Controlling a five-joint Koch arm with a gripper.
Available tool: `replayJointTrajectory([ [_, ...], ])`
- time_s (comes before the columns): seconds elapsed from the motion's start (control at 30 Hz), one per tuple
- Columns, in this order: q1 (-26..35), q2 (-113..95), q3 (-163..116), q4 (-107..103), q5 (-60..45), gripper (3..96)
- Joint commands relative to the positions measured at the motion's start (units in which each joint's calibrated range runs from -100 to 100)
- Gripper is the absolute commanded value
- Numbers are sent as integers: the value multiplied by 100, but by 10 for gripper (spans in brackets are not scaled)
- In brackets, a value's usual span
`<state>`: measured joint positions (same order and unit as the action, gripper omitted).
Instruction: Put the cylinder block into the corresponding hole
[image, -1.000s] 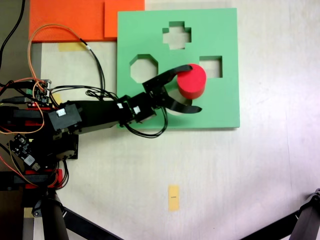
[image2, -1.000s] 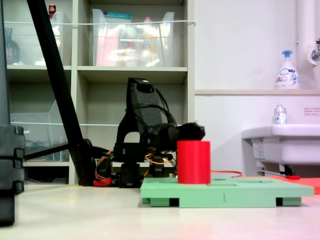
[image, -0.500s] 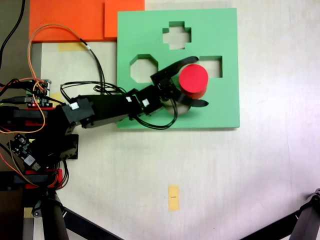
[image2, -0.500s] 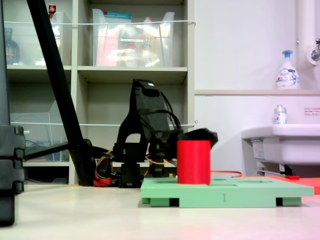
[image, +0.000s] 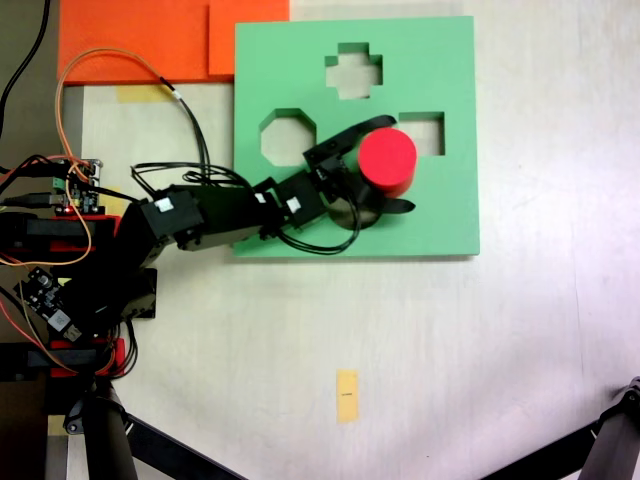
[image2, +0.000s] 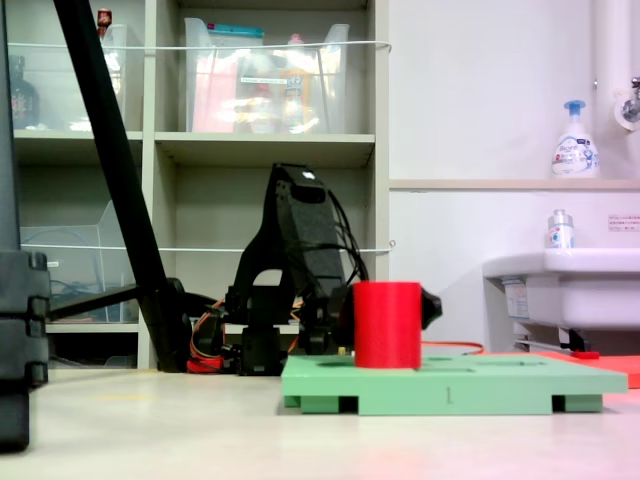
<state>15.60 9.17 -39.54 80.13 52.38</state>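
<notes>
My gripper (image: 383, 166) reaches over the green board (image: 450, 215) with fingers spread either side of the red cylinder (image: 388, 160) — one finger (image: 352, 135) curving along its far side, the other (image: 385, 206) along its near side. I cannot tell whether they touch it. In the second exterior view the cylinder (image2: 387, 323) stands upright on the board's (image2: 455, 385) top. The round hole (image: 347, 213) lies just beside the cylinder, mostly hidden under my wrist — between the octagonal cutout (image: 288, 137) and the board's near edge.

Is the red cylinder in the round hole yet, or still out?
Out. The cylinder block stands full height on the green board.
</notes>
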Motion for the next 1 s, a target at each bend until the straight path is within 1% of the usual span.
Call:
replayJointTrajectory([
  [0.03,44,75,225,81,-15,707],
  [0.1,39,159,225,100,-10,699],
  [0.13,39,173,225,110,-15,660],
  [0.17,29,187,215,148,-20,595],
  [0.27,5,201,115,235,-34,473],
  [0.33,-15,159,56,312,-39,430],
  [0.43,-29,47,-54,408,-78,417],
  [0.5,-29,-79,-194,418,-112,385],
  [0.6,-39,-162,-313,475,-117,383],
  [0.67,-49,-288,-473,581,-127,332],
  [0.7,-59,-358,-533,620,-142,325],
  [1.0,-49,-1000,-1211,832,-142,323],
])
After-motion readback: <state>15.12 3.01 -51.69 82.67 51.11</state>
